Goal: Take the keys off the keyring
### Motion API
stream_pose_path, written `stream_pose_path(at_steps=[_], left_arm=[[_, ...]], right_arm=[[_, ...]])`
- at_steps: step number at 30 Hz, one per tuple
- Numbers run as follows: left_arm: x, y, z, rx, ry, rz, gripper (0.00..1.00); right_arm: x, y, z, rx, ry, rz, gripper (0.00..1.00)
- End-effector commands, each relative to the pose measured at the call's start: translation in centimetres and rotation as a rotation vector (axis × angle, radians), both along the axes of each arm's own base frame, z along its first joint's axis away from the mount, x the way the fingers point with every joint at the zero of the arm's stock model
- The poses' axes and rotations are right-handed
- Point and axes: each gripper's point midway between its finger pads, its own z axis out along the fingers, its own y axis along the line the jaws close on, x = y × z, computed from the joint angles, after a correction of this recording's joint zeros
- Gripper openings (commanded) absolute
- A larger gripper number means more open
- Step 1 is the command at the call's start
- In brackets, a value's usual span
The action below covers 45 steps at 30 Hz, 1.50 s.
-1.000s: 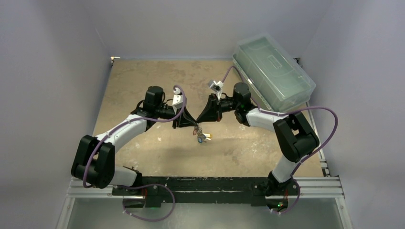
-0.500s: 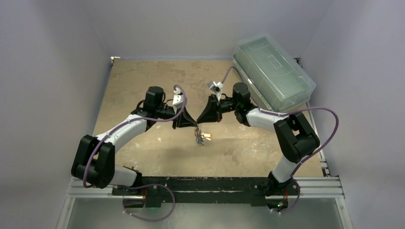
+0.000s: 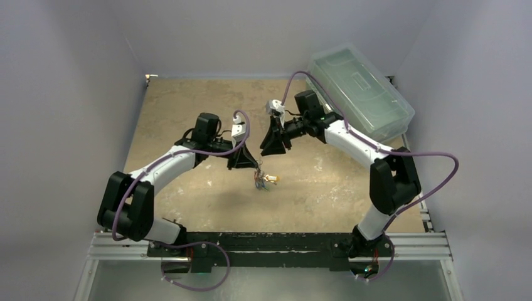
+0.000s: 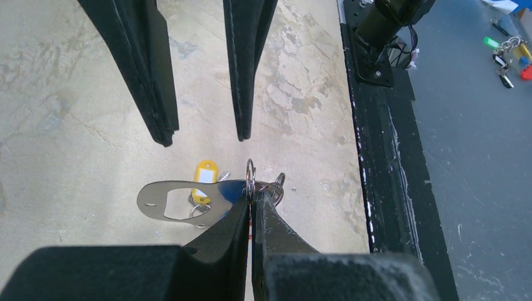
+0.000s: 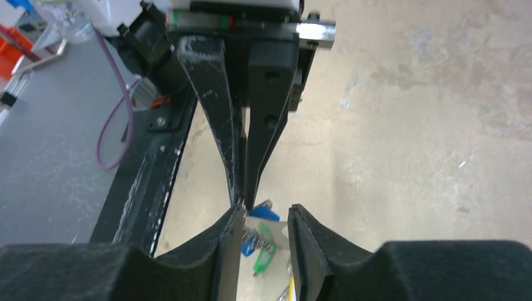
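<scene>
My left gripper (image 3: 253,165) is shut on the small wire rings (image 4: 251,175) at one end of the keyring (image 4: 179,200), a flat silvery arched loop held a little above the table. The keys (image 3: 265,180) hang below it; a yellow tag (image 4: 204,174) shows in the left wrist view, and a blue tag (image 5: 262,213) and a green tag (image 5: 263,248) in the right wrist view. My right gripper (image 3: 270,150) is open and empty, just beyond the left fingertips, with the bunch seen through its gap (image 5: 266,241).
A clear lidded plastic box (image 3: 361,94) stands at the back right. The black rail (image 3: 270,241) runs along the near edge. Another bunch of tagged keys (image 4: 509,56) lies on the grey surface off the table.
My right gripper has opened and shifted slightly, still close beside the left gripper and the bunch. The left gripper has kept its hold; the keys hang slightly shifted.
</scene>
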Motion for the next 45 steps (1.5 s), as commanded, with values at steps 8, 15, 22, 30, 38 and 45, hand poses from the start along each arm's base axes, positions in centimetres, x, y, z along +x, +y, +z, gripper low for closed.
stream_pose_path(at_steps=[8,15,22,30,38,45], left_arm=[[0.2,-1.4,0.7,0.023,-0.086,-0.047,0.0],[0.2,-1.4,0.3,0.045,-0.104,-0.046,0.0],[0.2,-1.5,0.1,0.056,-0.107,-0.044,0.0],[0.3,-1.6,-0.1,0.067,-0.109,-0.041,0.0],[0.3,-1.8,-0.1,0.075,-0.112,-0.043,0.0],[0.3,-1.9,-0.2,0.078,-0.112,-0.046,0.0]], right_arm=[[-1.4,-1.2,-2.2,-0.159,0.103,0.042,0.44],[-1.7,-1.1,-2.0,-0.192,0.155,0.072,0.4],[-2.4,-0.9,-1.8,-0.224,0.184,0.098,0.41],[-3.0,-0.8,-1.6,-0.249,0.212,0.117,0.39],[-3.1,-0.5,-2.3,-0.301,0.2,0.106,0.31],[-2.6,-0.3,-2.6,-0.322,0.206,0.087,0.23]])
